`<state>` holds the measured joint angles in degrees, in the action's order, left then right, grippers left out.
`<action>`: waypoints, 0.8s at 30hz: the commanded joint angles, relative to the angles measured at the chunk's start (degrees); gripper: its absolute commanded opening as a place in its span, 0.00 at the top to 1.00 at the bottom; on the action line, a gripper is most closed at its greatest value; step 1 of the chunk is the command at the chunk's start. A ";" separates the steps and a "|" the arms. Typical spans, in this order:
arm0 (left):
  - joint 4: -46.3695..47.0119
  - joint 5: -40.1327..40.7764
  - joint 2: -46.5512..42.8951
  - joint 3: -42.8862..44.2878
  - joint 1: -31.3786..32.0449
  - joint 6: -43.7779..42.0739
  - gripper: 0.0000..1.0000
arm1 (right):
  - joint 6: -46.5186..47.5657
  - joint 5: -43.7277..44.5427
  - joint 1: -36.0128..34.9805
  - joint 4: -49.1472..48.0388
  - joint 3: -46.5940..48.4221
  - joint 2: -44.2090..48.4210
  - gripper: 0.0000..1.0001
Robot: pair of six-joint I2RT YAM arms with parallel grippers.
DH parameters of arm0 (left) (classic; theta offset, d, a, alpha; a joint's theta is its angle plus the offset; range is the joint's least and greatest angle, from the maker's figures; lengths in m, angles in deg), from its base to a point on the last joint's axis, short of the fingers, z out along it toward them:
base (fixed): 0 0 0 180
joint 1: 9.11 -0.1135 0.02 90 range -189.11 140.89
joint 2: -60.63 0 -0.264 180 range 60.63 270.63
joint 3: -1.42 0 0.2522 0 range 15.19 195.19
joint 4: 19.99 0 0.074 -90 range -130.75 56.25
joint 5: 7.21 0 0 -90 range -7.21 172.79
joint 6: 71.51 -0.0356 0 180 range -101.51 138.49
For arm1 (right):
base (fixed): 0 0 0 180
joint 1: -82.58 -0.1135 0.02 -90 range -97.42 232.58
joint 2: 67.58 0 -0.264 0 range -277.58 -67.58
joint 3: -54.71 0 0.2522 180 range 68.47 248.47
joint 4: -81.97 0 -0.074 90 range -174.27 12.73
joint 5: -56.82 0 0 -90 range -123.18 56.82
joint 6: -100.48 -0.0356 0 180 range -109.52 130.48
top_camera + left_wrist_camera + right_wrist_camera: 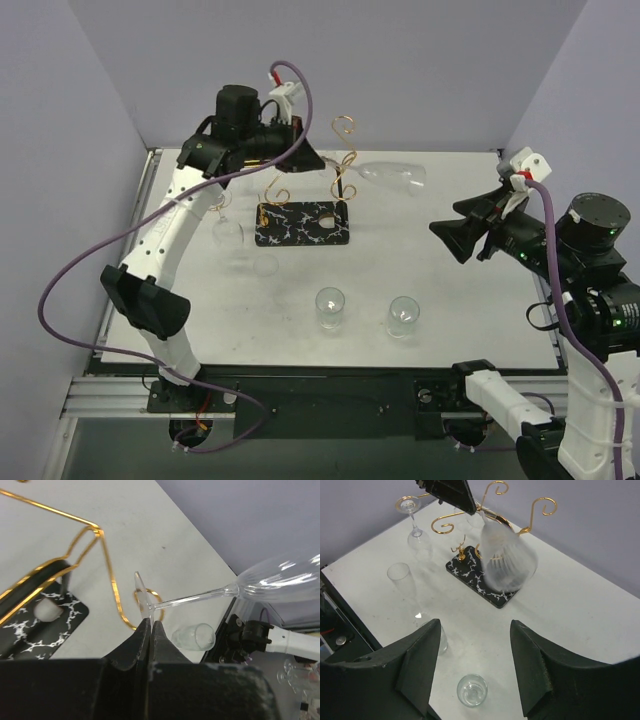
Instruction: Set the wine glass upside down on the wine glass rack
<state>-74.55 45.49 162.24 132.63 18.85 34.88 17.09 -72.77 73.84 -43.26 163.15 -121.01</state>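
In the top view, the left gripper (300,152) is seen over the back of the wine glass rack (302,224), whose black, white-veined base lies on the table (450,330). The wine glass (392,175) is held sideways in the air, its bowl pointing out to the right of the rack. The right gripper (452,240) is held well apart, at the right. One short glass (330,308) and another (404,315) stand near the front edge.

In the left wrist view, the jaws are pressed almost together on the rim of the wine glass's foot. The stem runs rightward to the ribbed bowl, and the rack's gold wire is seen just behind the foot.

In the right wrist view, the fingers (415,670) are spread wide with nothing gripped. A second wine glass (417,537) is seen bowl-down at the rack's left end.
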 commanded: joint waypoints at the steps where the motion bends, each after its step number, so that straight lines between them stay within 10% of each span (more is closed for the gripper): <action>1: 3.53 -1.81 -3.34 2.08 -7.82 2.07 1.00 | 1.91 1.10 -0.23 -1.03 -0.01 0.43 0.47; 9: 0.99 14.05 -1.68 10.15 -16.27 -0.64 1.00 | 2.35 2.33 -0.32 -0.85 -1.42 -0.27 0.47; 24: 13.36 58.73 3.96 16.87 -10.49 -28.83 1.00 | 2.00 2.86 -0.32 -0.85 -4.23 -0.10 0.47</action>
<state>-71.00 89.99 165.89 152.63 4.45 17.78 18.54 -69.74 73.84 -42.84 159.60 -120.77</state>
